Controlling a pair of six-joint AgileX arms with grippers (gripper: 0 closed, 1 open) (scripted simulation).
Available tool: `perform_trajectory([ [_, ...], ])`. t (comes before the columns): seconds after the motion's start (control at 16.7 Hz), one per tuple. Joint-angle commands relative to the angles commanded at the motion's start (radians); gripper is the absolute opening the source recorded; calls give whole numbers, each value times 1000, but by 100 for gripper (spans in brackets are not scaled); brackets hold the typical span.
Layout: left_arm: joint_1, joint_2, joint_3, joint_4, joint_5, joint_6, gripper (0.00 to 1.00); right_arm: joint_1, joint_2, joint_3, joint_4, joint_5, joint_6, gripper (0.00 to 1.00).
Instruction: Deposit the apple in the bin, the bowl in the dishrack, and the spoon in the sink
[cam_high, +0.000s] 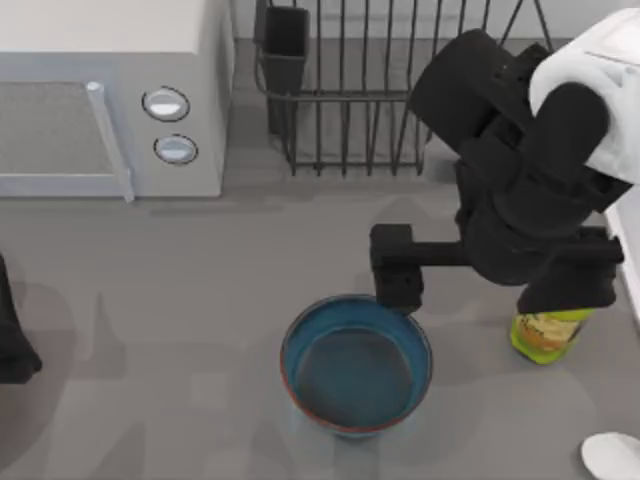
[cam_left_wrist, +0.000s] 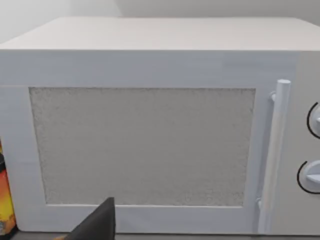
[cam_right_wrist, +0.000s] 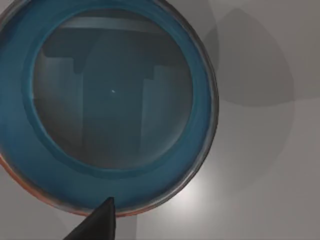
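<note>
A dark part of the left arm (cam_high: 12, 335) is seen parked at the 9 o'clock edge of the grey table (cam_high: 150, 400) in the top view, and whether its gripper is wide or narrow cannot be told. A white microwave (cam_high: 110, 95) with two round knobs (cam_high: 166, 103) is set toward 10 o'clock, and its speckled door and pale upright handle (cam_left_wrist: 274, 155) are faced squarely by the left wrist view, where one dark fingertip (cam_left_wrist: 99, 225) is caught at the lower edge. The dishrack (cam_high: 380, 90), a black wire rack with a dark cutlery cup (cam_high: 284, 45) at its nearer left corner, is placed at 12 o'clock, just beside the microwave. The bowl (cam_high: 356, 364), teal-blue inside with a reddish-brown rim, is stood upright on the table just past centre toward 5 o'clock, with nothing inside it. The right gripper (cam_high: 397, 268) is held up beyond the bowl's rim, toward the bowl's own 2 o'clock, at the end of the right arm reaching in from 2 o'clock; how wide it stands cannot be told. In the right wrist view the bowl (cam_right_wrist: 107, 107) is looked straight down into, and a single dark fingertip (cam_right_wrist: 100, 222) is seen over its rim. A yellow-green bottle (cam_high: 545, 335) is partly hidden under the right arm at 4 o'clock, and a pale rounded white object (cam_high: 612, 455) is cut off by the corner at 5 o'clock
</note>
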Motion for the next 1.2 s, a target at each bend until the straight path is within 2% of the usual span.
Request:
perform_trajectory([
  [0.3, 0, 0, 0, 0, 0, 0, 100, 9, 197, 174, -131, 4, 33, 100],
  [0.72, 0, 0, 0, 0, 0, 0, 100, 6, 208, 179, -134, 4, 34, 100],
  [1.2, 0, 0, 0, 0, 0, 0, 100, 45, 279, 16, 99, 5, 71, 100],
])
